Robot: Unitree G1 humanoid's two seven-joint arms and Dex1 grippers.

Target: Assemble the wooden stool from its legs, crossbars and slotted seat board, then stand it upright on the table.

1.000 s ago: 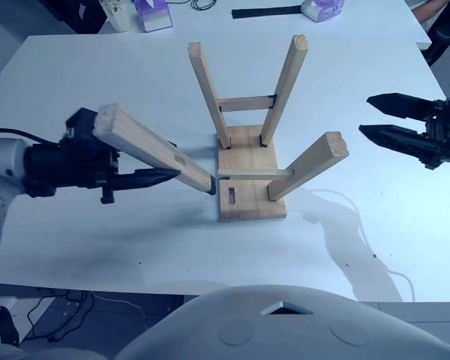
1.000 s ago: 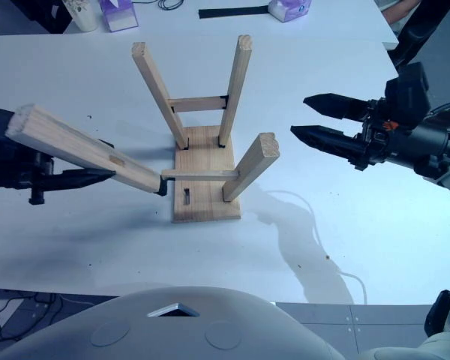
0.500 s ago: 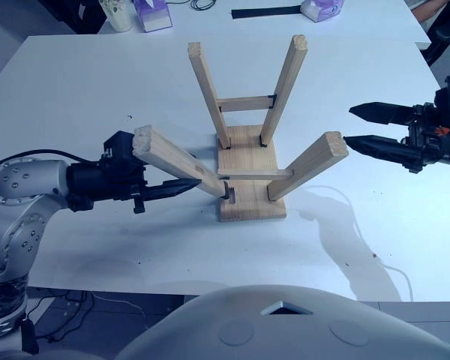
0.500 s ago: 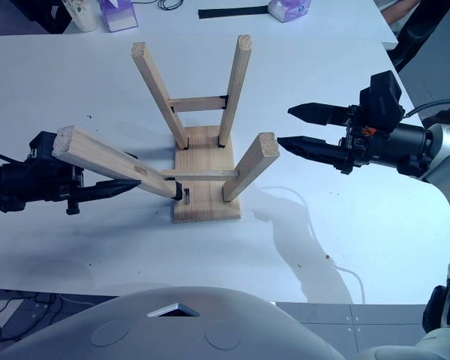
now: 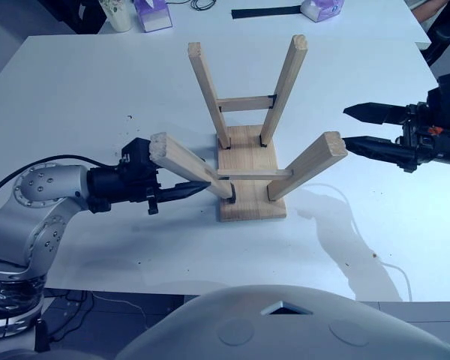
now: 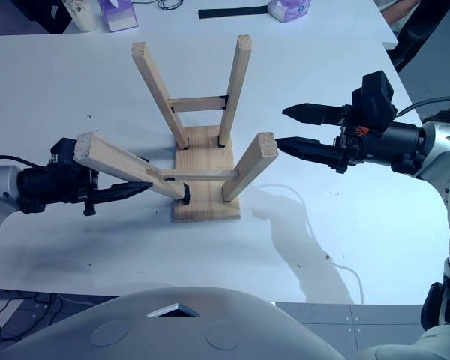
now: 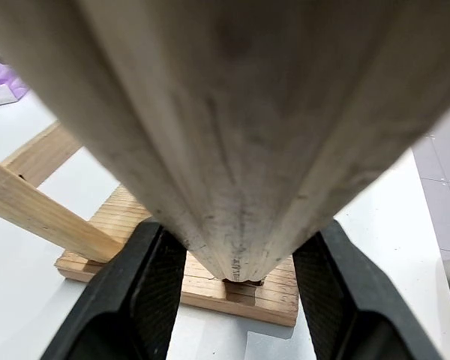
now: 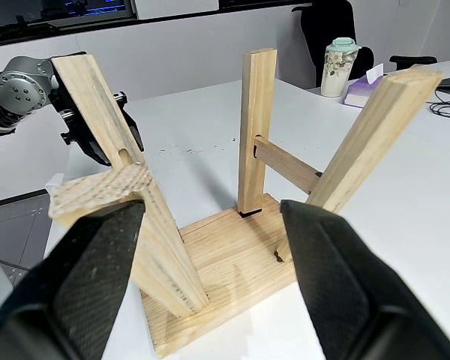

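The slotted seat board (image 5: 249,201) lies flat on the white table. Two legs (image 5: 208,93) (image 5: 282,88) stand in its far slots, joined by a crossbar (image 5: 245,103). A third leg (image 5: 307,166) leans out to the right from the near right slot. A thin crossbar (image 5: 255,174) runs from it to a fourth leg (image 5: 187,165). My left gripper (image 5: 199,187) is shut on that fourth leg, whose lower end sits at the near left slot (image 7: 240,281). My right gripper (image 5: 346,125) is open, just right of the third leg's top (image 8: 97,196).
Two purple tissue boxes (image 5: 153,13) (image 5: 322,9), a cup (image 5: 120,13) and a black strip (image 5: 266,12) line the table's far edge. The shadow of a thin cable (image 5: 390,270) lies at the front right. Bare table (image 5: 97,90) spreads to the left of the stool.
My left gripper carried the fourth leg rightward and down until its end reached the seat board. My right gripper moved left, close to the third leg's top.
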